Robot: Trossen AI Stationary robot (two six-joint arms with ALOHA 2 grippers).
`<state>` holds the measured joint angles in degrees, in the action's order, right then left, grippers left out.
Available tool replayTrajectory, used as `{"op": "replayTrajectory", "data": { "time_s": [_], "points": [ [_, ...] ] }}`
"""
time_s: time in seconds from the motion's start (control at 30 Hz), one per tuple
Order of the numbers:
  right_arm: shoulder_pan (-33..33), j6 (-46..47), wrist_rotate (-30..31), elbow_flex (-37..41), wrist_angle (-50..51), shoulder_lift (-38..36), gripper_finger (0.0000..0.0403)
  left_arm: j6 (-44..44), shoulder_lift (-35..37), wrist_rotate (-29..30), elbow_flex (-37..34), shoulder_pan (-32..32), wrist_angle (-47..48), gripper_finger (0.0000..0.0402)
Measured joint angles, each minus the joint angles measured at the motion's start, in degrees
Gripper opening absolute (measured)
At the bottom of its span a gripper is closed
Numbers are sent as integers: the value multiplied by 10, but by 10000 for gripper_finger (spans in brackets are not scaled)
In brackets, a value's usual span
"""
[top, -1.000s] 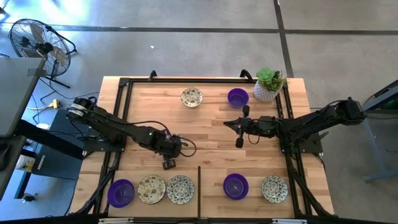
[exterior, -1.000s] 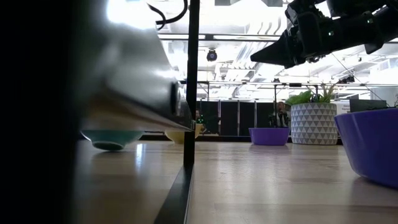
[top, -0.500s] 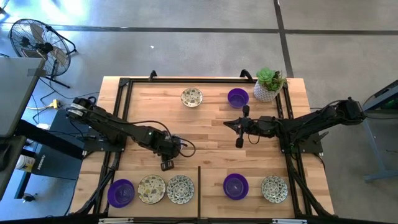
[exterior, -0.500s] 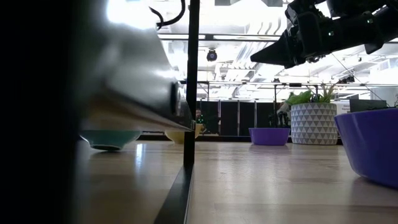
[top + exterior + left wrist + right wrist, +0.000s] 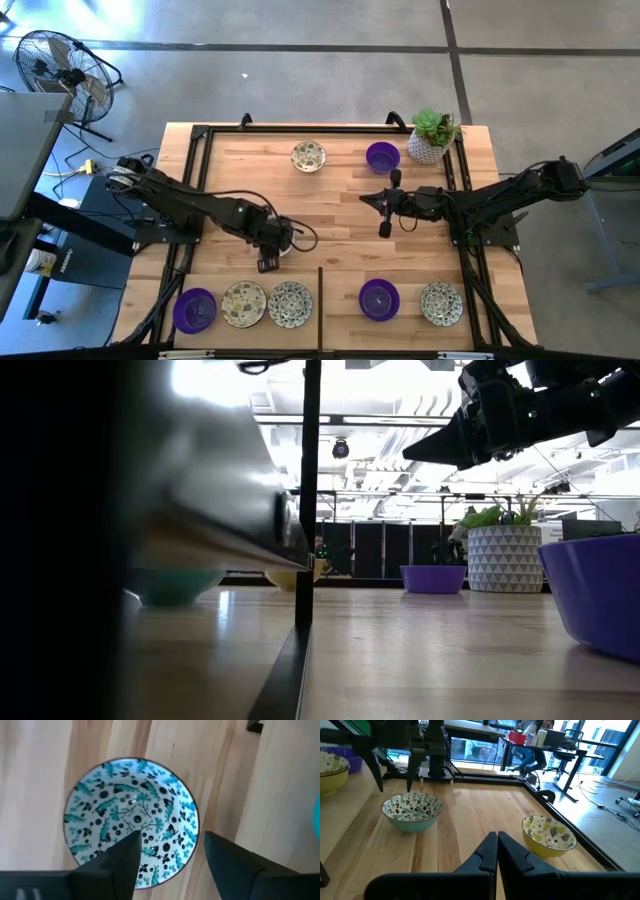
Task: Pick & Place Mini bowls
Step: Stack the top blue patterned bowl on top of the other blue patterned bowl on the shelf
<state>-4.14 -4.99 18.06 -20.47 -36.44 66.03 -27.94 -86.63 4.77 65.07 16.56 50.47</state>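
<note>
A mini bowl, white inside with a teal-green floral pattern and teal outside, stands on its foot on the wood left of the table's middle. My left gripper hangs open just above it, pointing steeply down. One finger is over the bowl's inside and the other beyond its rim. In the high view that gripper hides the bowl. My right gripper is shut and holds nothing. It hovers level over the table's middle right, pointing at the left arm.
Along the near edge stand a purple bowl, two patterned bowls, a black divider bar, another purple bowl and a patterned one. At the far edge are a yellow-sided bowl, a purple bowl and a potted plant.
My left gripper has risen a little above the teal bowl. Its cable at the top of the low view has climbed almost out of the picture. The bowl has settled down on the table.
</note>
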Motion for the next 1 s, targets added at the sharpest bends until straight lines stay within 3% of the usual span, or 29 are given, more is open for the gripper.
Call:
{"op": "replayTrajectory", "data": {
  "time_s": [0.27,0.57,0.77,1.0],
  "points": [
    [0,0,0,0,3,0,0,24,24,63,11,4,53,197],
    [0,0,0,0,3,0,0,-14,125,70,-57,3,51,150],
    [0,0,-2,0,1,0,0,-43,157,71,-120,3,27,131],
    [0,5,-5,0,-3,0,0,-8,202,29,-184,-88,-51,99]
  ]
}}
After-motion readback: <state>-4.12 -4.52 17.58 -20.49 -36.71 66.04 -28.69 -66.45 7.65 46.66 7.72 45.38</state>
